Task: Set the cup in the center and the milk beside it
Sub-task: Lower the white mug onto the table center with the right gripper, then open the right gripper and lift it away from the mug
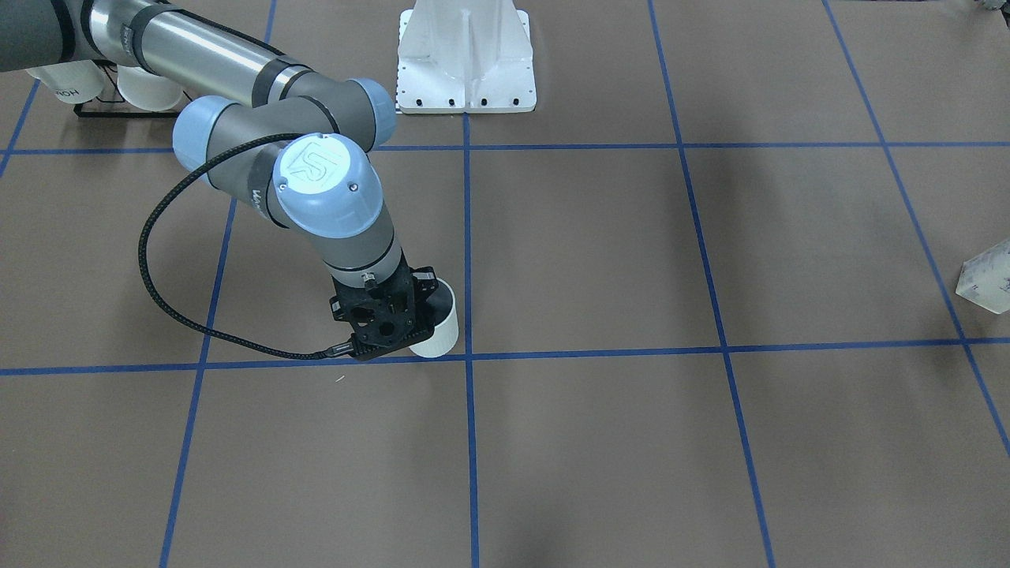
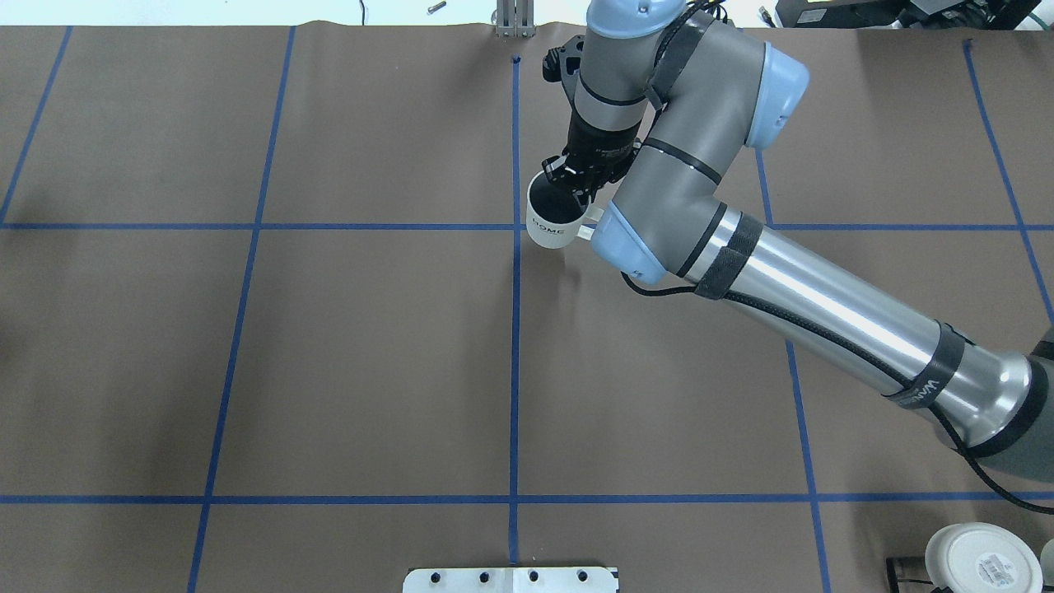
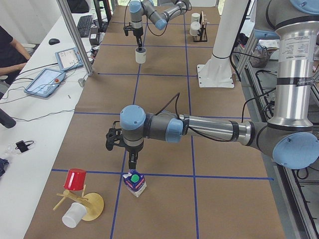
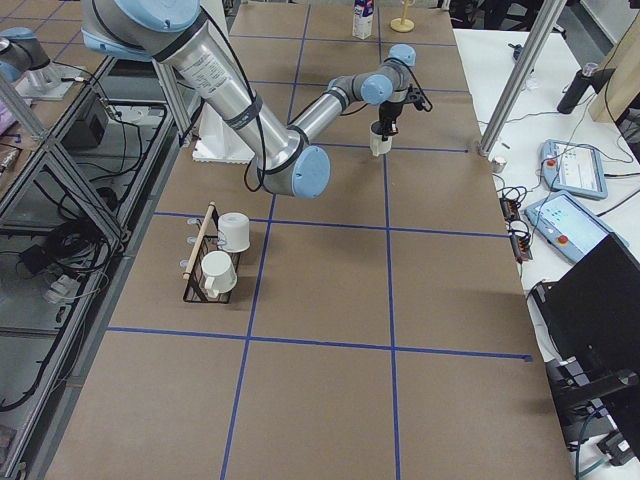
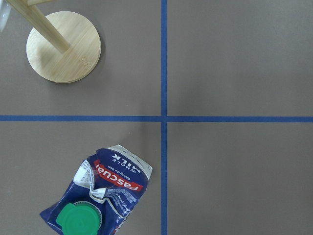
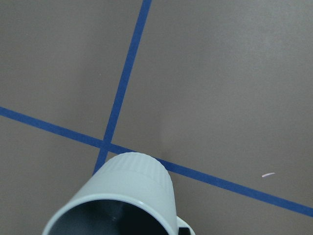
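A brown paper surface [image 2: 370,354] gridded with blue tape, seen from behind the robot. The right gripper [image 2: 575,191] has its fingers closed on the rim of the cup [image 2: 550,221], one inside and one outside. That hold likely serves to set the cup down upright. The cup is by a tape crossing on the midline, toward the far edge, with bare paper all round.

From the left end, the left gripper [image 3: 132,160] hangs just above the milk [image 3: 135,181], which stands upright near the left edge. I cannot tell how far its fingers are open. A wooden stand [image 3: 84,204] close by narrows the room there.

The right wrist view shows the cup over the crossing. I cannot tell whether it is touching down.
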### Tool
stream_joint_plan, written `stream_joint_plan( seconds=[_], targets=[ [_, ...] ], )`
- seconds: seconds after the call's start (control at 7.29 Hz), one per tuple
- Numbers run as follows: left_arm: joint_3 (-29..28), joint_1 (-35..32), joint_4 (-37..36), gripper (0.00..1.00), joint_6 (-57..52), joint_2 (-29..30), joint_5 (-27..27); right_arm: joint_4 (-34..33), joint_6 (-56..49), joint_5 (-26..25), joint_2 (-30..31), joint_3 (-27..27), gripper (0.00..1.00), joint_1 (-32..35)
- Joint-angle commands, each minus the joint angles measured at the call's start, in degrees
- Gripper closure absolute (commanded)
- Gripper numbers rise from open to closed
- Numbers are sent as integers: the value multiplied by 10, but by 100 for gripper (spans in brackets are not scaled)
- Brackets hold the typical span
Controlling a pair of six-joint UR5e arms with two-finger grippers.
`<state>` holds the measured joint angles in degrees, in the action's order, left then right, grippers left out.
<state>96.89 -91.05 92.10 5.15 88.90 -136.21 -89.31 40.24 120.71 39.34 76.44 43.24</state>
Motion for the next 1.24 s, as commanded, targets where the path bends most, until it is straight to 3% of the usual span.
stream_joint_plan(
  seconds=[0.0,0.14,0.55,0.69,0.96,1.1],
  targets=[
    [-2,0,0,2,-1,1,0,72,22,-3,-1,-43,94,-14],
    [-2,0,1,2,-1,1,0,76,24,-2,-4,-44,1,-14],
    [-1,1,-3,2,-1,7,0,62,48,15,-6,-13,0,17],
    [5,-2,-5,2,-2,6,-3,49,59,42,5,14,0,51],
    [-5,-23,-8,2,-124,0,-17,23,52,77,46,83,0,106],
    [-37,-37,0,2,-194,7,-15,20,28,84,102,126,0,132]
  ],
)
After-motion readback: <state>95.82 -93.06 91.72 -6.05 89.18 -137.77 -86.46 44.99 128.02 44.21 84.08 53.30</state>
